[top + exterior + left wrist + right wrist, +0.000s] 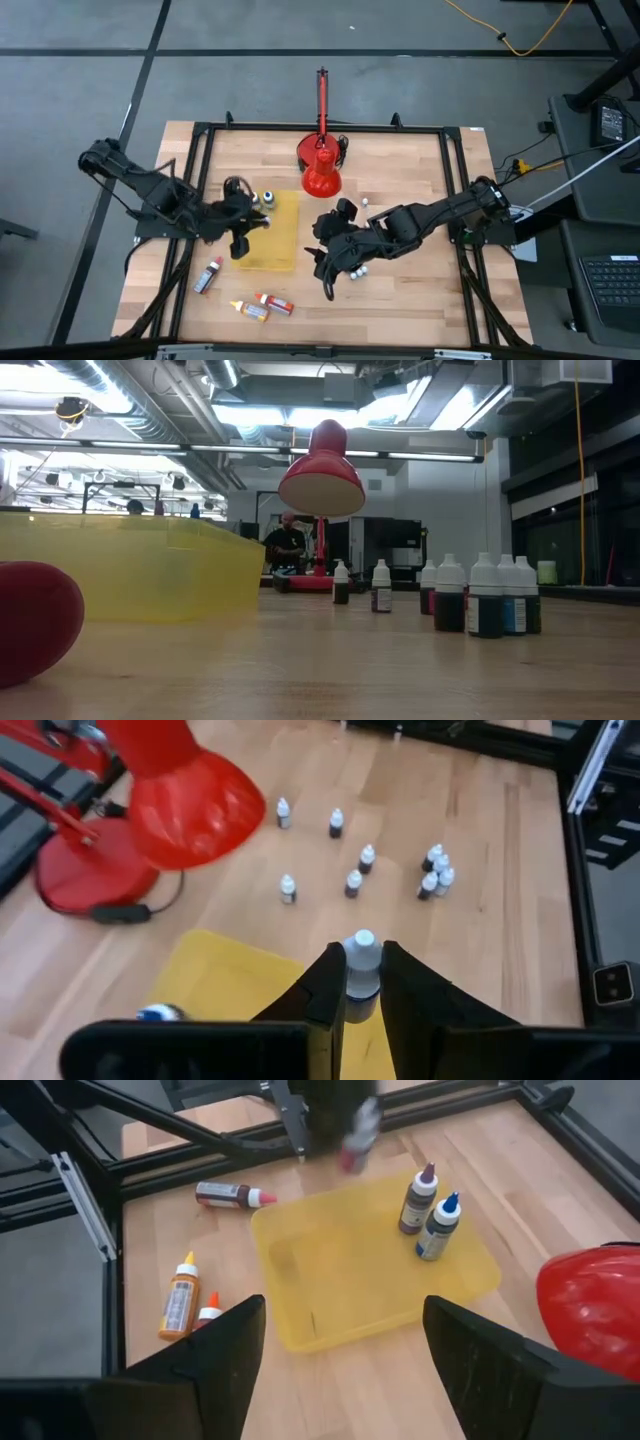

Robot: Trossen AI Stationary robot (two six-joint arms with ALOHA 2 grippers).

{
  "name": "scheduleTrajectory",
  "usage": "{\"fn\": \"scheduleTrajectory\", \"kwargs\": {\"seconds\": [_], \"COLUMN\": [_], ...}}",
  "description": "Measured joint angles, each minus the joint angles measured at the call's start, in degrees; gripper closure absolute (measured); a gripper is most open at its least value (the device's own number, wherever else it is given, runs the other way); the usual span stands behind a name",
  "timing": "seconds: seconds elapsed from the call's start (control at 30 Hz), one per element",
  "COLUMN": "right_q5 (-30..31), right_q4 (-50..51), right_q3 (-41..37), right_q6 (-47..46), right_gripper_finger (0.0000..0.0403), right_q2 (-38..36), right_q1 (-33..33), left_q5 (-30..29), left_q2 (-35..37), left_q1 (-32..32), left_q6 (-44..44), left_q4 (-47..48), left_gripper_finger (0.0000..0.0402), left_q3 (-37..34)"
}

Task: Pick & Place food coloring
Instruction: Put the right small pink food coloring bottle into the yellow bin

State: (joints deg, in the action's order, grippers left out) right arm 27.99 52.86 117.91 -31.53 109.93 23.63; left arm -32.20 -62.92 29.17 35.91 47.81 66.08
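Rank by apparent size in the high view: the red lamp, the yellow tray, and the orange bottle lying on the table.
1. yellow tray
2. red lamp, clearly smaller than the tray
3. orange bottle, by far the smallest

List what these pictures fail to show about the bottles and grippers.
- Held bottle: colour and label hidden by the left gripper's fingers in the left wrist view; blurred in the right wrist view.
- Right gripper: low view shows neither gripper.
- Bottle labels: too small to read, low view.
- Tray contents: hidden by its wall, low view.
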Motion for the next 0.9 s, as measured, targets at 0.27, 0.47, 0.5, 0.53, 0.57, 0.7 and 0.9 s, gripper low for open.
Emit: {"fn": "scheduleTrajectory", "kwargs": {"seconds": [0.27, 0.47, 0.5, 0.53, 0.57, 0.7, 0.9], "right_q5": [0.0, 0.0, 0.0, 0.0, 0.0, 0.0, -0.1], "right_q4": [-0.1, -0.3, -0.3, -0.3, -0.3, -0.3, -0.3], "right_q3": [0.0, 0.0, 0.0, 0.0, 0.0, 0.0, 0.0], "right_q6": [-1.0, -1.1, -1.2, -1.3, -1.4, -1.5, -2.3], "right_gripper_finger": [0.0130, 0.0130, 0.0130, 0.0130, 0.0130, 0.0130, 0.0130], "right_q2": [0.0, 0.0, 0.0, 0.0, 0.0, 0.0, 0.0], "right_q1": [0.0, 0.2, 0.2, 0.2, 0.2, 0.3, 0.3], "left_q5": [-5.7, -5.2, -5.2, -5.2, -5.2, -5.4, -5.5], "left_q2": [0.0, -0.1, -0.1, -0.1, -0.2, -1.1, -5.6], "left_q1": [5.6, 6.7, 6.8, 6.9, 7.1, 7.5, 7.5], "left_q6": [1.5, 1.0, 0.9, 0.9, 0.9, 0.8, -0.1], "left_q4": [-15.3, -27.9, -29.4, -30.6, -32.1, -39.0, -46.6], "left_gripper_finger": [0.0357, 0.0357, 0.0357, 0.0357, 0.0357, 0.0357, 0.0357], "left_q3": [-13.3, -23.2, -24.5, -25.7, -27.0, -31.3, -34.5]}}
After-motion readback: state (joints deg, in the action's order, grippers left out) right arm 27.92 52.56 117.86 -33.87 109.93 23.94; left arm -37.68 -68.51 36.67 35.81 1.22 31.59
